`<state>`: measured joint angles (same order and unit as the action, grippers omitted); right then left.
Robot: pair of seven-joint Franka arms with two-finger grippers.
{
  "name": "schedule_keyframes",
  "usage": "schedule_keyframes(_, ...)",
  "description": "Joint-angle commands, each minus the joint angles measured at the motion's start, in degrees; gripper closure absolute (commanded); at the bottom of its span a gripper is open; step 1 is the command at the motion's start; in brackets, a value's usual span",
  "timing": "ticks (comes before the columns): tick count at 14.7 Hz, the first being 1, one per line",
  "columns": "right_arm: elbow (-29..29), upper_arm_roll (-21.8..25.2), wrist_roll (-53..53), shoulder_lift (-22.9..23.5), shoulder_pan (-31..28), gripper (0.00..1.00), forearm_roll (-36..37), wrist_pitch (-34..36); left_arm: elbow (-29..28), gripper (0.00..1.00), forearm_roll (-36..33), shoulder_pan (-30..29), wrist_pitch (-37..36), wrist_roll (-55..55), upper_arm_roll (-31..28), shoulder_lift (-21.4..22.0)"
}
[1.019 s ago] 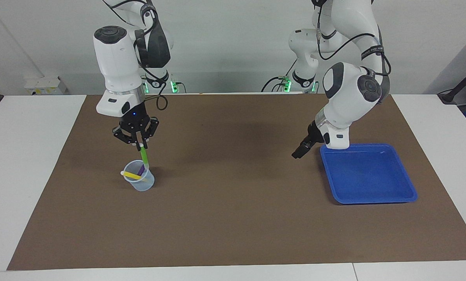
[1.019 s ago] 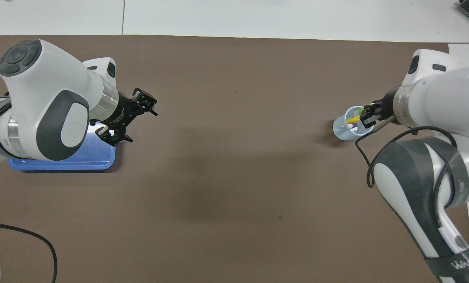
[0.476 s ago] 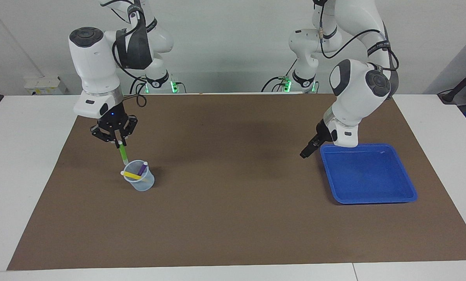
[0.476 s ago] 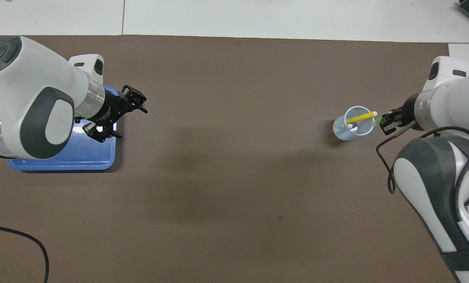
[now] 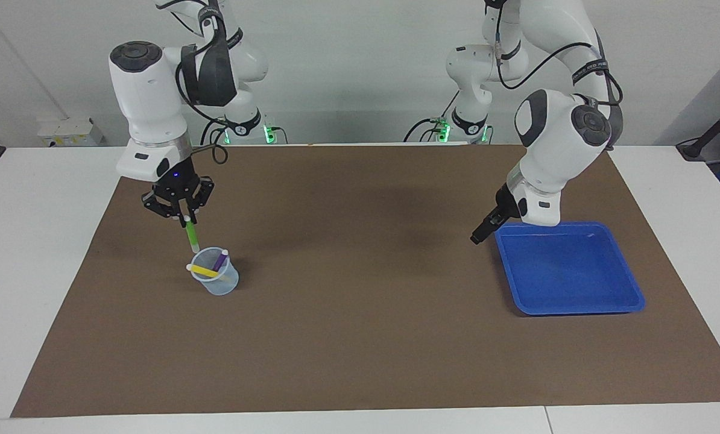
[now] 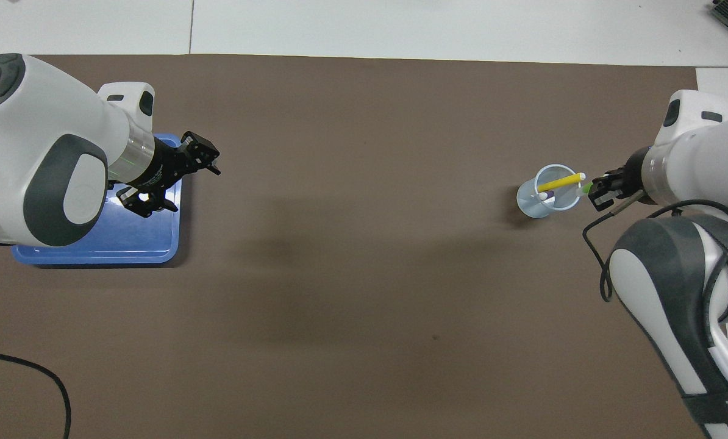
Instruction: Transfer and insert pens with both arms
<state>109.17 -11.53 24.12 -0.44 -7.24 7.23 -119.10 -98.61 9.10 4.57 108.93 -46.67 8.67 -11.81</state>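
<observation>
Right gripper (image 5: 186, 219) clamped on the whitish top of the green pen (image 5: 192, 236), pen hanging nearly upright in the air, tip just beside the rim of the clear cup (image 5: 216, 279), outside it, on the side toward the robots. Yellow pen (image 5: 204, 271) lying slantwise across the cup's mouth, purple pen (image 5: 219, 260) leaning inside it. Cup standing on the brown mat (image 5: 360, 337) toward the right arm's end of the table.

Left gripper (image 6: 170, 180) spread wide, holding nothing, hovering over the edge of the blue tray (image 5: 568, 271) at the left arm's end. Waiting there.

Printed strap on the right arm near the overhead view's lower corner: only "WA" readable.
</observation>
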Motion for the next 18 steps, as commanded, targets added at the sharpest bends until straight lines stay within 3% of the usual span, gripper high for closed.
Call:
schedule_keyframes(1, 2.7, -0.6, 0.8, -1.5, -0.7, 1.00, -0.4, -2.8, -0.1, 0.00, -1.8, -0.5, -0.7, 1.1, 0.1, 1.2)
schedule_keyframes(5, 3.7, -0.5, 0.8, -1.1, -0.3, 1.00, -1.8, -4.8, 0.3, 0.00, -2.1, -0.5, -0.7, 3.5, 0.1, 1.1)
schedule_keyframes(8, 4.5, -0.5, 0.8, -0.8, -0.3, 1.00, -1.9, -5.9, 0.4, 0.00, -6.0, -0.5, -0.1, 5.8, 0.2, 1.1)
schedule_keyframes(17, 7.6, -0.6, -0.9, -0.7, 0.0, 1.00, -1.9, -7.5, 1.1, 0.00, -6.2, -0.7, -0.3, 7.6, 0.1, 1.1)
schedule_keyframes(18, 7.6, -0.6, -1.7, -0.7, 0.1, 0.96, -1.9, -7.8, 1.1, 0.00, -6.2, -1.0, -0.2, 9.0, 0.1, 1.1)
